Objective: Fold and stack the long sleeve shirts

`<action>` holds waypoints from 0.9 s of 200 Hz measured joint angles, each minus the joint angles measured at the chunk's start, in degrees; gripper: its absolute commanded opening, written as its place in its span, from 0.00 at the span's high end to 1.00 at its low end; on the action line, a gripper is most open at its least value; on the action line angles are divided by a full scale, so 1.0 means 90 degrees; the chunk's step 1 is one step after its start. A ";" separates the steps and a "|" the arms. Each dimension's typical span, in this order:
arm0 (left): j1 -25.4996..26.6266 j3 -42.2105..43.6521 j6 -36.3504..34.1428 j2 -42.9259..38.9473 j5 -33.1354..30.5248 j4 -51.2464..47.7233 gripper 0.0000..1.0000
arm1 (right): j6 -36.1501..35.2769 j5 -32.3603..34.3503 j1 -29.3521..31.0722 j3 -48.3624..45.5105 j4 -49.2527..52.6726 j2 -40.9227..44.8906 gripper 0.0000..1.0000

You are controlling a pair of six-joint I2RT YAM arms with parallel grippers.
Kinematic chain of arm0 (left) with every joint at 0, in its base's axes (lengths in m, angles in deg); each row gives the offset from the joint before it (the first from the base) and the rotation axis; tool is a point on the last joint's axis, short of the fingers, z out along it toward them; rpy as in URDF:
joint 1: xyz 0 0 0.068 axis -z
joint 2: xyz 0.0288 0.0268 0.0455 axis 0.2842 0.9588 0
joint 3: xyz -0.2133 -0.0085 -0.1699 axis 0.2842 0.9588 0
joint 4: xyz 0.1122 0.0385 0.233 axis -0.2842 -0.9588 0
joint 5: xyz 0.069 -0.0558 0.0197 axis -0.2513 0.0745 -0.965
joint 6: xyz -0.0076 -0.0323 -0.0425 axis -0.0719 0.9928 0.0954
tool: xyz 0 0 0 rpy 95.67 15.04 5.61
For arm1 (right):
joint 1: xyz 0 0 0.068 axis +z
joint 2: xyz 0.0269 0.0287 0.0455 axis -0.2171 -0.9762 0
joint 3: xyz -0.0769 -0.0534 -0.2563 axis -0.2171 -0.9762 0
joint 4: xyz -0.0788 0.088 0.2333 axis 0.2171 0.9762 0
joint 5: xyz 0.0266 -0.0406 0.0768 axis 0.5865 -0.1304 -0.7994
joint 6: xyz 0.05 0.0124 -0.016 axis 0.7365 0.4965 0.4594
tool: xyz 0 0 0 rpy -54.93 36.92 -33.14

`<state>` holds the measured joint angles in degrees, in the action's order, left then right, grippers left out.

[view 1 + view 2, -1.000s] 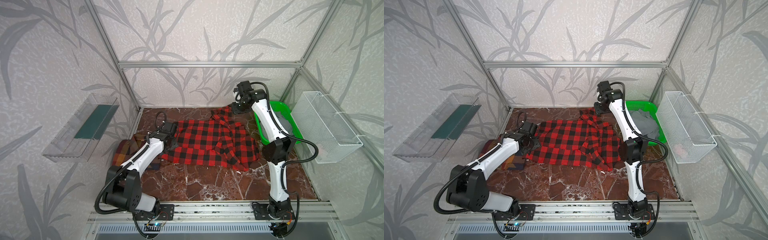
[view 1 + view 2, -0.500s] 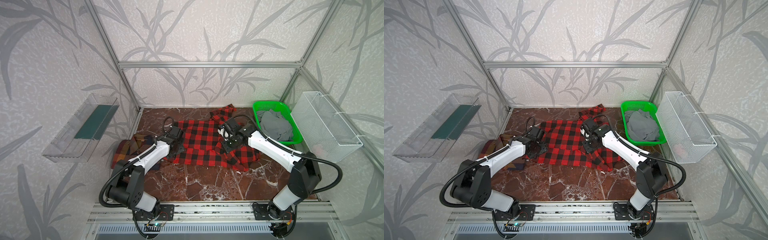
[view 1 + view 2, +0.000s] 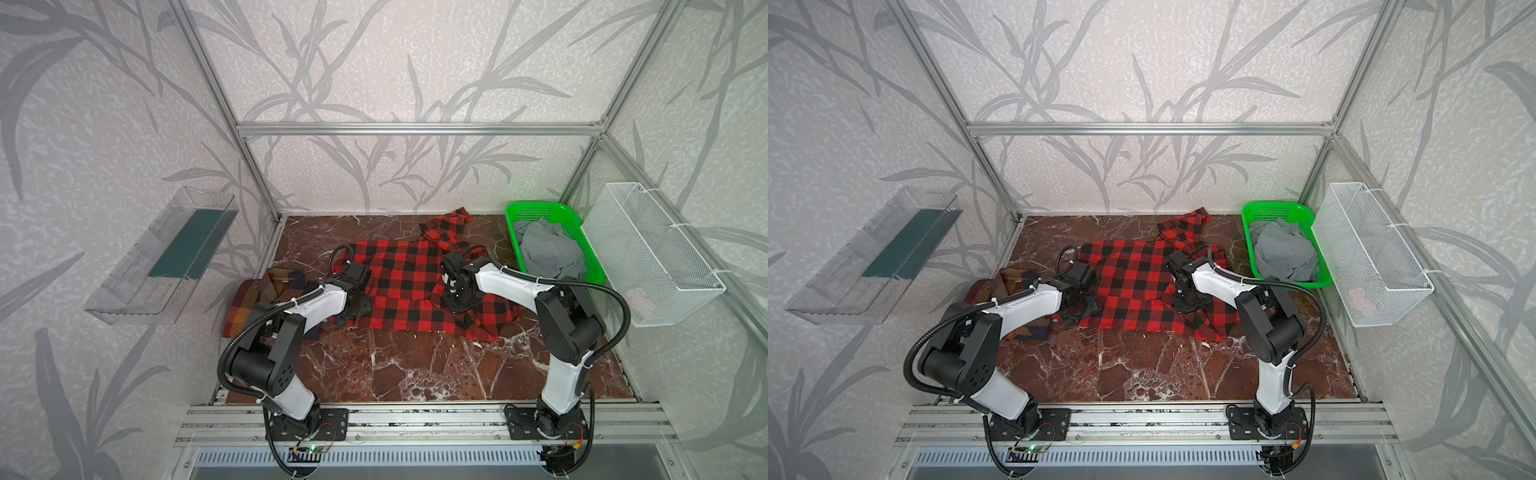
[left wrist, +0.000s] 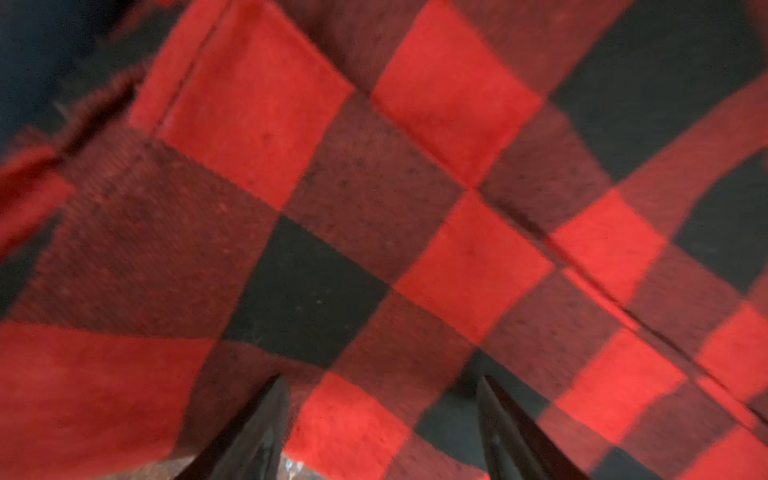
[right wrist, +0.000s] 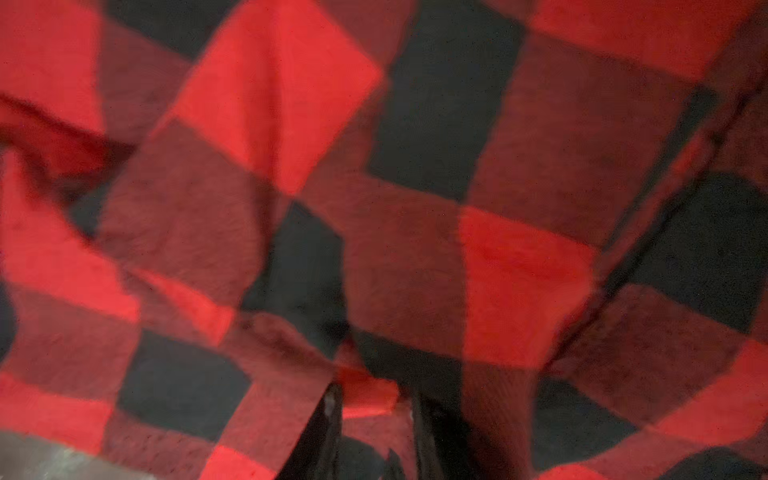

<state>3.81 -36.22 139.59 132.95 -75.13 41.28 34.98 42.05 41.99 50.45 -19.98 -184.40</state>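
The red-and-black checked long sleeve shirt (image 3: 399, 282) (image 3: 1129, 286) lies spread over the middle of the table, one sleeve trailing toward the back. My left gripper (image 3: 353, 309) (image 3: 1077, 309) is down at its front-left edge. In the left wrist view this gripper (image 4: 382, 415) is open, its fingers (image 4: 266, 428) set wide over the cloth. My right gripper (image 3: 459, 301) (image 3: 1187, 303) presses onto the shirt's right part; in the right wrist view it (image 5: 374, 399) is shut on a raised fold of that cloth. The brown plaid shirt (image 3: 249, 299) (image 3: 992, 286) lies bunched at the left, partly under my left arm.
A green basket (image 3: 540, 212) holding grey cloth (image 3: 548, 249) stands at the back right. A white wire basket (image 3: 648, 253) hangs on the right wall and a clear tray (image 3: 166, 253) on the left wall. Bare marble table (image 3: 415, 365) lies in front of the shirts.
My right arm swung down from the back of the table onto the shirt's right part, and its jaws narrowed onto a fold. The left gripper slid forward along the shirt's left edge.
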 measured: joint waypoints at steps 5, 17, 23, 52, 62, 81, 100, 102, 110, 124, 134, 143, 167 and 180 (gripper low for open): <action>0.0000 0.0010 0.0012 0.0002 -0.0007 0.0029 0.28 | 0.0029 0.0007 -0.0138 -0.0012 -0.0002 0.0012 0.68; 0.0000 0.0029 0.0036 0.0002 -0.0056 0.0100 0.28 | 0.0095 0.0019 -0.0430 -0.0041 -0.0029 0.0039 0.66; 0.0000 0.0046 0.0044 0.0002 -0.0068 0.0129 0.28 | 0.0119 0.0024 -0.0546 -0.0046 -0.0034 0.0053 0.66; 0.0036 0.0112 0.0068 0.0000 -0.0202 0.0236 0.28 | 0.0189 0.0022 -0.0967 -0.0046 -0.0036 0.0155 0.66; 0.0039 0.0131 0.0066 0.0000 -0.0248 0.0296 0.28 | 0.0182 0.0032 -0.0993 -0.0027 -0.0017 0.0194 0.66; 0.0039 0.0146 0.0068 0.0000 -0.0294 0.0364 0.27 | 0.0102 0.0313 -0.0763 0.0189 0.0080 0.0255 0.65; 0.0036 0.0146 0.0068 0.0002 -0.0304 0.0396 0.27 | -0.0029 0.0653 -0.0136 0.0454 0.0015 0.0384 0.62; 0.0036 0.0146 0.0068 0.0002 -0.0304 0.0396 0.27 | -0.0046 0.0663 -0.0063 0.0476 0.0002 0.0401 0.62; 0.0036 0.0146 0.0070 0.0002 -0.0304 0.0403 0.27 | -0.0112 0.0736 0.0170 0.0556 -0.0075 0.0466 0.61; 0.0036 0.0151 0.0073 0.0002 -0.0304 0.0408 0.28 | -0.0199 0.0736 0.0537 0.0770 -0.0126 0.0461 0.60; 0.0036 0.0153 0.0073 0.0002 -0.0301 0.0410 0.28 | -0.0265 0.0741 0.0612 0.1044 -0.0024 0.0316 0.60; 0.0036 0.0151 0.0075 0.0002 -0.0304 0.0410 0.27 | -0.0306 0.0787 0.0595 0.1387 0.0061 0.0085 0.59; 0.0036 0.0153 0.0078 0.0000 -0.0304 0.0410 0.27 | -0.0464 0.1015 0.0532 0.2006 0.0070 -0.0631 0.59; 0.0036 0.0151 0.0078 0.0000 -0.0304 0.0408 0.28 | -0.0551 0.1168 0.0522 0.2091 0.0100 -0.0920 0.58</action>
<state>4.14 -34.86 140.29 132.95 -77.86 44.95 30.02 52.56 46.69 69.27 -19.09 -192.68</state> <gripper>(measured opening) 0.725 0.414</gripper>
